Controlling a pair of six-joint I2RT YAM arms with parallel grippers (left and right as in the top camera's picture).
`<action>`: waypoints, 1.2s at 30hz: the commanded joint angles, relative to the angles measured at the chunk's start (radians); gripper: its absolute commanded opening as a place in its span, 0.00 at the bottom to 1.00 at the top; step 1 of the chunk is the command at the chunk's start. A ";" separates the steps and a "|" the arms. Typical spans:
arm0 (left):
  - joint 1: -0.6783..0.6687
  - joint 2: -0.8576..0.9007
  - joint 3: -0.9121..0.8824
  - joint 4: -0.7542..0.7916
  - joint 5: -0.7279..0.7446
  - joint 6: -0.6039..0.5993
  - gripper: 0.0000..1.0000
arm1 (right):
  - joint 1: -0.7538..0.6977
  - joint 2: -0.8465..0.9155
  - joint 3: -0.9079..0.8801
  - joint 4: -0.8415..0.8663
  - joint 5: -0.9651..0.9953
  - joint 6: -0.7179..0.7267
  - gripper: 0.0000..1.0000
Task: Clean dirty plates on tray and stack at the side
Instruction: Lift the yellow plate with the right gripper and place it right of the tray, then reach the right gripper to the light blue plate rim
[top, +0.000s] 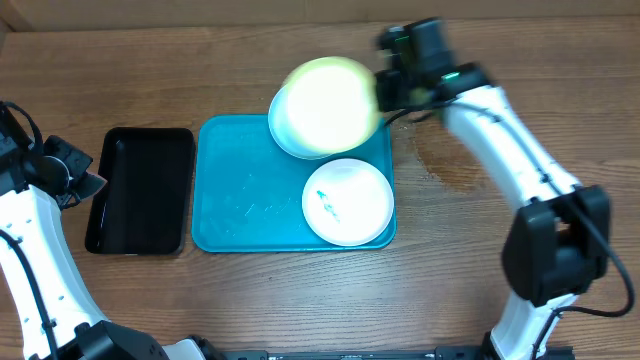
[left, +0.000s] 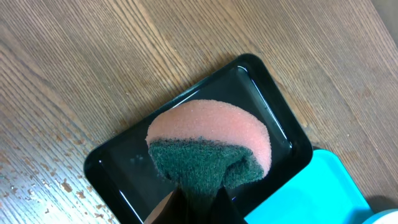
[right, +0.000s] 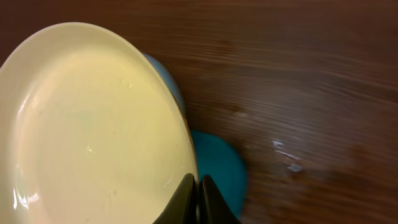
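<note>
A black tray (top: 140, 190) is lying toward the left edge of the wooden counter (top: 300, 300), its glossy inside catching light. A sponge (left: 211, 146), pink foam backed with dark green scouring pad, is hanging over that tray. A damp patch (top: 452, 165) is darkening the counter nearer the right edge.

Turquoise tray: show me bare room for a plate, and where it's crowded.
Free: left half of the tray, between the black tray and the white plate. Crowded: the right side, where the right gripper holds the yellow-green plate over the cyan plate.
</note>
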 joint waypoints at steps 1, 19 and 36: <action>-0.001 0.003 0.002 0.008 0.013 -0.011 0.04 | -0.122 -0.016 -0.018 -0.026 -0.060 0.035 0.04; -0.002 0.004 0.001 0.013 0.057 -0.019 0.04 | -0.436 -0.013 -0.356 0.167 -0.044 0.043 0.15; -0.006 0.004 0.001 0.014 0.115 -0.018 0.04 | -0.312 -0.012 -0.248 0.427 -0.472 0.077 0.80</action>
